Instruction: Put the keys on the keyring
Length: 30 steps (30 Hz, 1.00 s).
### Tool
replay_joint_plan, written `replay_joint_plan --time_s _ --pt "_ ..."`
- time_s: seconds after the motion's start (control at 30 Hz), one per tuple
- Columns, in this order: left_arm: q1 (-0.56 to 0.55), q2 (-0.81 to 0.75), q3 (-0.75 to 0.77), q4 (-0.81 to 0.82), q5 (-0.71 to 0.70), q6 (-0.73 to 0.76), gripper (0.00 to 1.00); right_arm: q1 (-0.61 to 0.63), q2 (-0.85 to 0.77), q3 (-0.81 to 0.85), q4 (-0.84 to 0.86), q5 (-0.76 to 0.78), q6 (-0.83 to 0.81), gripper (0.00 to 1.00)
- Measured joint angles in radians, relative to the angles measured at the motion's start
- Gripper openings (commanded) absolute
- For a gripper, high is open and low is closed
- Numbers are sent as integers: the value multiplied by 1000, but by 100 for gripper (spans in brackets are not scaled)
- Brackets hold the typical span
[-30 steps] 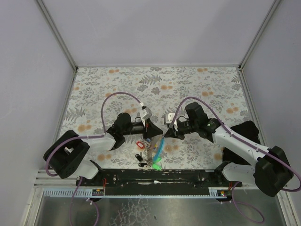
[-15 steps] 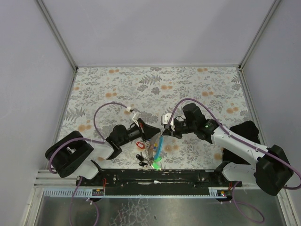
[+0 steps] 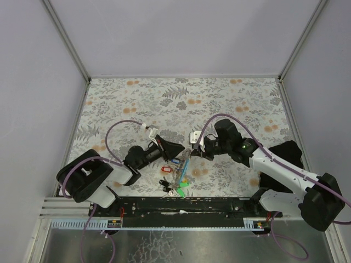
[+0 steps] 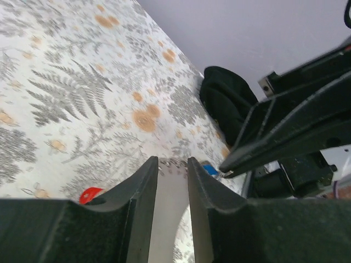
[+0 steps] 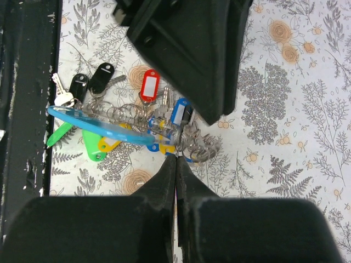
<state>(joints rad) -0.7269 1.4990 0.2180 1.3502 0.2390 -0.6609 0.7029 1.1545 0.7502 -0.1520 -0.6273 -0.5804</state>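
your right gripper (image 5: 175,158) is pinched closed, tip touching the keyring (image 5: 194,145) coils; whether it grips them i can't tell. its blue strap (image 5: 98,127) trails toward the base rail (image 5: 27,82). your left gripper (image 4: 173,181), jaws slightly parted, hangs just beside the blue-capped key (image 5: 178,112).

light: even, bright, diffuse | shadows: soft, faint | blur: left wrist foreground | glare: none

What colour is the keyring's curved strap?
Light blue. The strap shows best in the right wrist view.
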Motion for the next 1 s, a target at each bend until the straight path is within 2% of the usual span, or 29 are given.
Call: replay_joint_plan --time_s 0.2,0.53,0.77,1.0 --pt "89 0 1 13 105 47 35 5 -1 52 -80 2 -23 0" --pt "112 -20 84 -14 380 220 42 6 2 132 -173 6 -68 0" --pt "113 -84 130 -185 505 406 43 6 11 150 -203 6 -83 0" --pt "113 -107 175 -305 560 499 42 6 11 150 -208 -3 -86 0"
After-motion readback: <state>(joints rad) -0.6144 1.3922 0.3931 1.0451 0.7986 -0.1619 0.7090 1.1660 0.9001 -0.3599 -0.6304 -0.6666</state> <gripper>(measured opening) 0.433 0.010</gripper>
